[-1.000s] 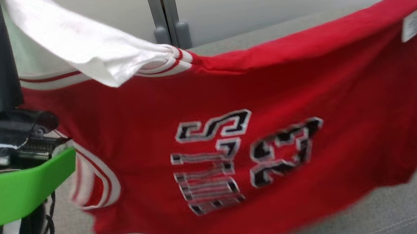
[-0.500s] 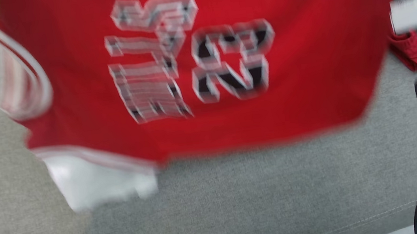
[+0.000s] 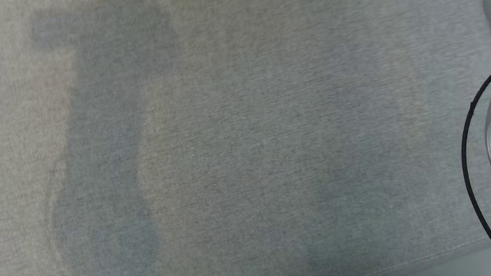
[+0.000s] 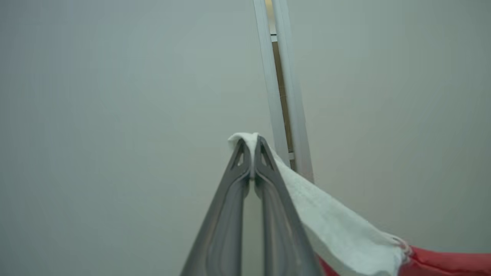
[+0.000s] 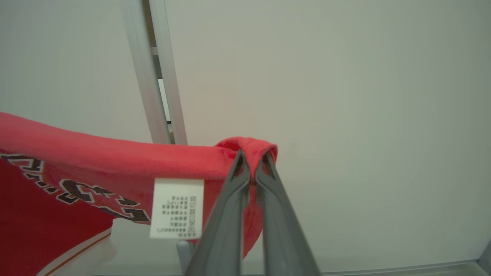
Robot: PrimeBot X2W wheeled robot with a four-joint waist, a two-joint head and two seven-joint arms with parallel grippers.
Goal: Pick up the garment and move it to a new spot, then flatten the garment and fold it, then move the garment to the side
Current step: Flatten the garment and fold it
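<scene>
The garment (image 5: 76, 153) hangs stretched in the air before a pale wall (image 5: 345, 115), the left claw (image 4: 251, 143) pinched on its white corner, the right claw (image 5: 251, 157) pinched on its red corner.

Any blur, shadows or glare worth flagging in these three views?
Head view: the grey surface is slightly smeared, with a broad soft shadow down its left half. Left wrist view: the left gripper and garment are sharp, evenly lit. Right wrist view: the right gripper is crisp and the label print shows.
</scene>
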